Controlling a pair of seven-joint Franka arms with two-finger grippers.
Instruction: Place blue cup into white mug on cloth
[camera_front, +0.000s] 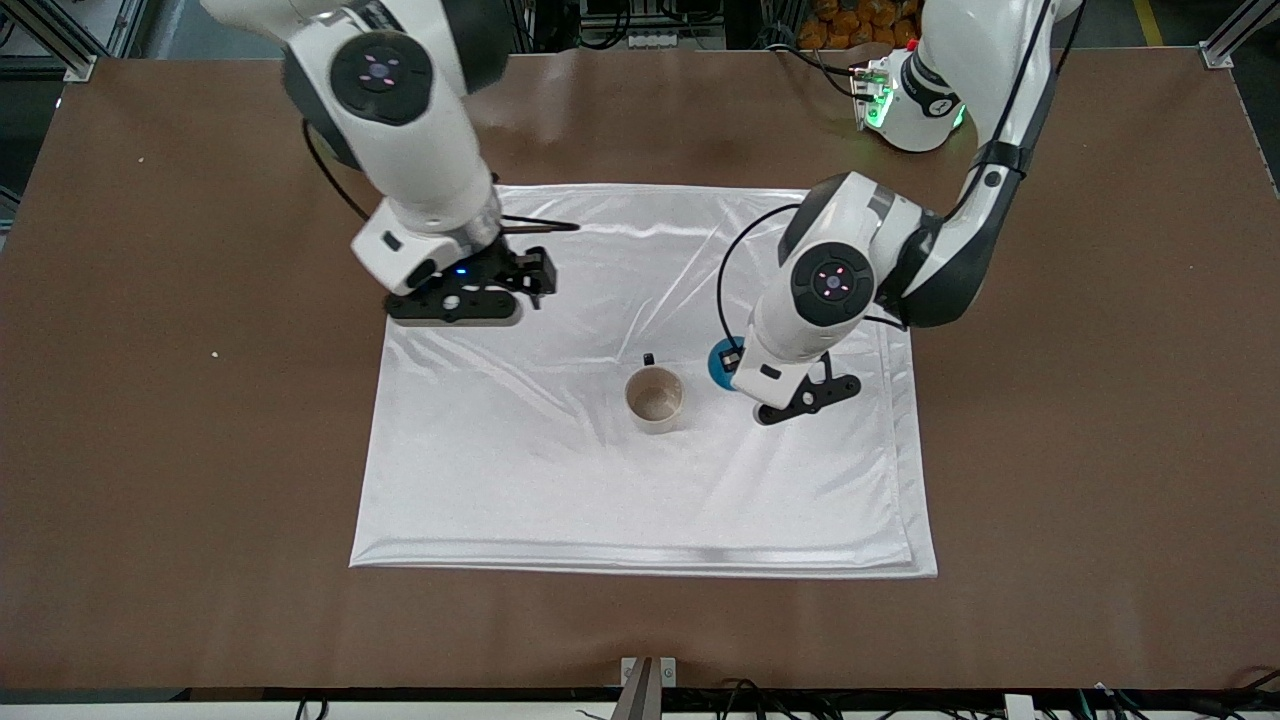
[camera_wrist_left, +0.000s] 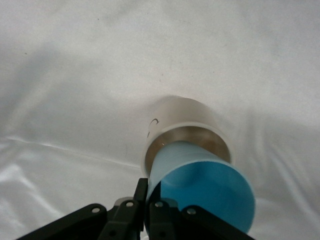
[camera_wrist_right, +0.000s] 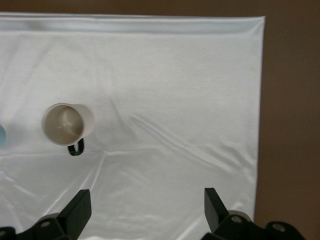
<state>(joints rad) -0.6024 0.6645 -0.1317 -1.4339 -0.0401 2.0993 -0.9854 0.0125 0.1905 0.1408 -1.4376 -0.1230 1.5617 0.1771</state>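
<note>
The white mug (camera_front: 655, 398) stands upright on the white cloth (camera_front: 560, 480), its black handle pointing away from the front camera. My left gripper (camera_front: 730, 374) is shut on the rim wall of the light-blue cup (camera_front: 718, 362) and holds it tilted in the air, just beside the mug toward the left arm's end. In the left wrist view the fingers (camera_wrist_left: 141, 192) pinch the blue cup (camera_wrist_left: 205, 187), and its base overlaps the mug's (camera_wrist_left: 182, 122) rim. My right gripper (camera_front: 520, 280) is open and empty over the cloth, as the right wrist view (camera_wrist_right: 145, 205) shows; the mug (camera_wrist_right: 67, 124) lies off to one side of it.
The cloth (camera_wrist_right: 175, 85) has creases and lies on the brown table (camera_front: 1100, 450). The left arm's base (camera_front: 920, 100) stands at the table's edge farthest from the front camera.
</note>
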